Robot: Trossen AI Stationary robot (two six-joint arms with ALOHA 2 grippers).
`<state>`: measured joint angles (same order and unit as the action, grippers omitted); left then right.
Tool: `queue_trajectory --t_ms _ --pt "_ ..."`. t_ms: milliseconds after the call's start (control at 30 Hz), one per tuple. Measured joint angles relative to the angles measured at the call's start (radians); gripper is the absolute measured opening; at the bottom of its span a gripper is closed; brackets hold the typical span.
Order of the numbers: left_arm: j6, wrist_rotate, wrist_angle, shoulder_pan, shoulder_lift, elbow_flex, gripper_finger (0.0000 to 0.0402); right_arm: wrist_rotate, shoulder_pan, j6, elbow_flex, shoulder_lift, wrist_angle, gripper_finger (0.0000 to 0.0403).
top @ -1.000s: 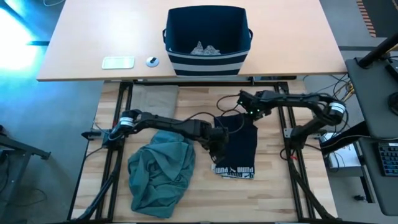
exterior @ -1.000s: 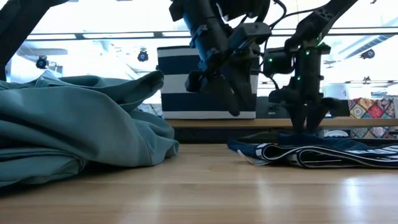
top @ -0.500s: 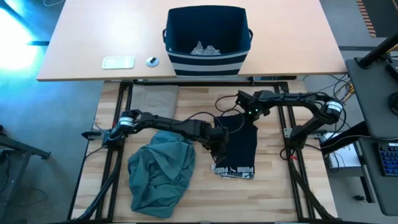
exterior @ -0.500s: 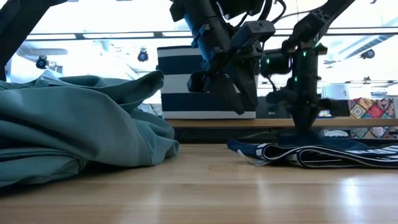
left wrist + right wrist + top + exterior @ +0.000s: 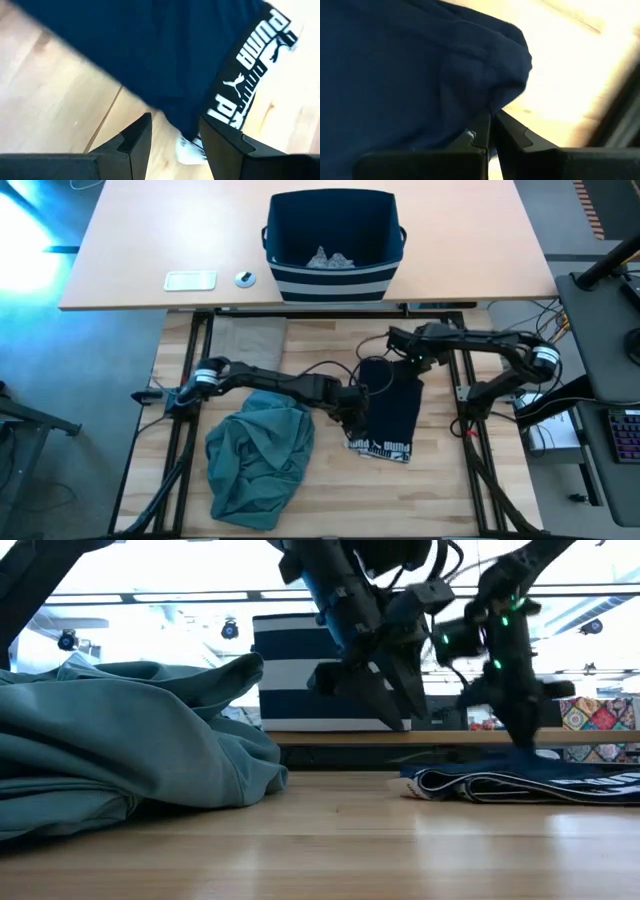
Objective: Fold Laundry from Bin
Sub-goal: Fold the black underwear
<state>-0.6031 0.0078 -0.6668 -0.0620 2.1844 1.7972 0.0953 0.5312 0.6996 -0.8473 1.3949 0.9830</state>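
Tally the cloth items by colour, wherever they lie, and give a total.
Teal-green crumpled garment: 1
Navy folded garment with white lettering: 1
Beige flat cloth: 1
Small grey pieces in the striped navy fabric bin: 1 pile; count unclear
Total: 4

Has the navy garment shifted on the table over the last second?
Yes. The navy garment has slid toward the table's right side, away from the teal-green garment, with the right gripper shut on its far edge.
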Motion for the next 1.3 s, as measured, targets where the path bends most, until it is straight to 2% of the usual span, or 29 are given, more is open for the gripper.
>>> queue_trajectory --t_ms 100,233,367,433,533,633,900,1000,1133,1300 --pt "-0.011 0.000 0.032 0.000 0.016 -0.001 0.0153 0.068 0.000 0.007 0.048 0.025 -0.013 0.0013" --pt "-0.011 0.000 0.035 0.002 0.017 -0.001 0.0167 0.045 -0.006 0.006 0.043 0.013 -0.023 0.0013" --pt "0.007 -0.007 0.022 0.012 0.012 0.005 0.0185 0.025 -0.047 0.006 -0.045 -0.069 -0.028 0.0013" --pt "0.015 -0.010 0.019 0.016 0.010 0.016 0.0192 0.026 -0.063 0.021 -0.086 -0.116 0.012 0.0013" --pt "0.016 -0.010 0.036 0.019 0.007 0.021 0.0201 0.036 -0.059 0.074 -0.100 -0.149 0.168 0.0013" --pt "0.014 -0.010 0.069 0.018 0.014 0.021 0.0206 0.059 -0.051 0.094 -0.051 -0.148 0.241 0.0013" --pt "0.014 -0.007 0.181 0.018 0.075 0.022 0.0215 0.067 -0.046 0.113 0.114 -0.047 0.101 0.0013" --pt "0.016 -0.005 0.180 0.018 0.099 0.022 0.0215 0.140 -0.047 0.073 0.119 -0.015 0.059 0.0013" --pt "0.017 0.005 0.152 0.016 0.109 0.022 0.0215 0.140 -0.047 0.054 0.082 -0.025 0.067 0.0029" --pt "0.058 0.008 0.165 0.071 0.051 0.064 0.0215 0.133 -0.046 0.023 0.031 -0.069 0.097 0.0078"
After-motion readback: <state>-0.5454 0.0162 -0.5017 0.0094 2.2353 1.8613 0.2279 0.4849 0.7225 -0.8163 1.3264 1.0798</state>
